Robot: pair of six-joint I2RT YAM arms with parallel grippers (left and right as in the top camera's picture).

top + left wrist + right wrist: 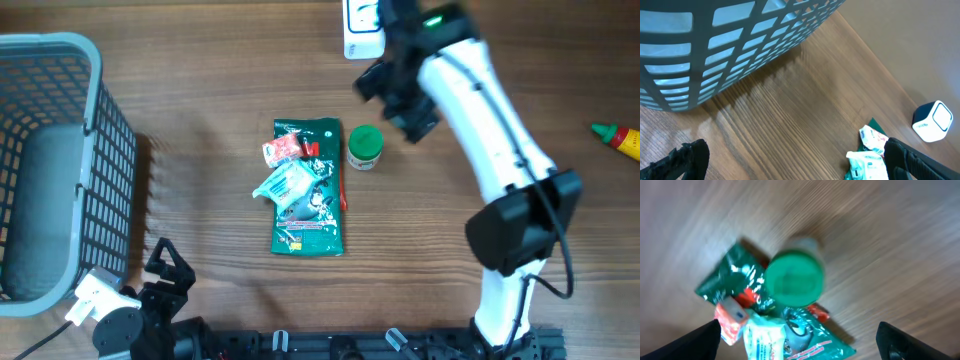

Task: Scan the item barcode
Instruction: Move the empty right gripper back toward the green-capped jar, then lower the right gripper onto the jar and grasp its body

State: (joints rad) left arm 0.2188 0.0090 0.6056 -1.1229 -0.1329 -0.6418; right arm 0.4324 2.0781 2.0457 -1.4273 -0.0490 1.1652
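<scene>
The right arm [487, 125] is a smooth white tube with chunky black joints, a thin black cable [568, 262] looping out by the elbow, and a small green light [433, 19] near the wrist. The left arm [150, 300] is black all over (apart from a white plug [95, 295] with a black lead). A black base rail [330, 347] carries silver clips. The left gripper [800, 162] and right gripper [801, 341] have matte black fingers [902, 342].

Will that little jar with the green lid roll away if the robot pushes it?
Probably not while upright: the jar stands lid up on the table. It looks small, so a push up high might tip it. Once on its round side, it would likely roll.
</scene>
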